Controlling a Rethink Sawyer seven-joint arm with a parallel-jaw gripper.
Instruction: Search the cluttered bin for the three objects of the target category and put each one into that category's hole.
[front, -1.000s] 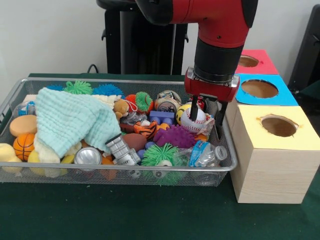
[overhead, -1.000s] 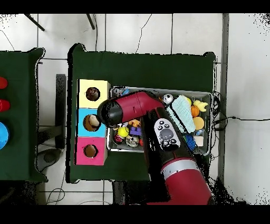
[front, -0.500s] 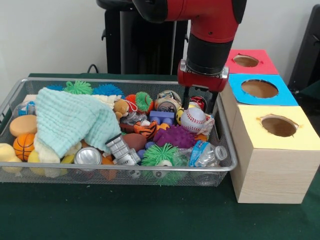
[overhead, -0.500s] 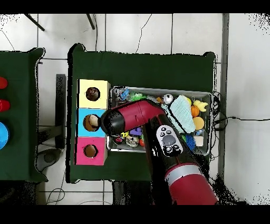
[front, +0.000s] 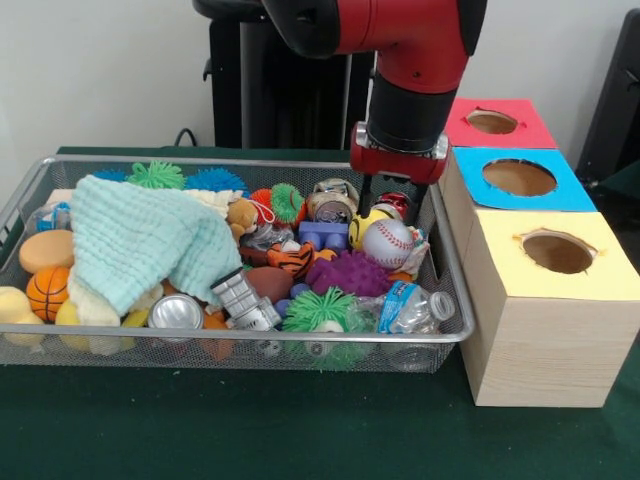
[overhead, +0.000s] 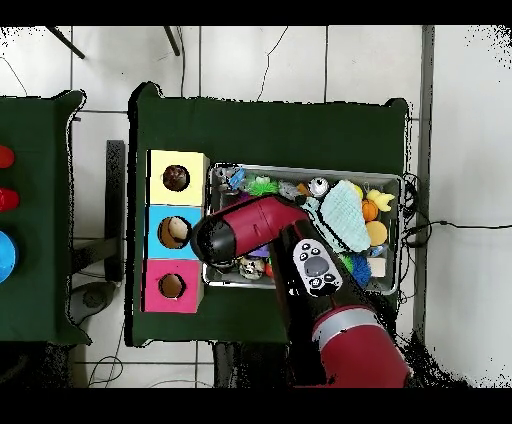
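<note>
Bin (front: 20, 200)'s box-side end holds the gripper (front: 392, 200), just behind a baseball (front: 388, 242).

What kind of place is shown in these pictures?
Probably a robotics lab set up for a sorting test. A red robot arm reaches over a wire bin crowded with toys, beside wooden boxes with coloured tops and round holes, on a green-covered table over a tiled floor.
</note>
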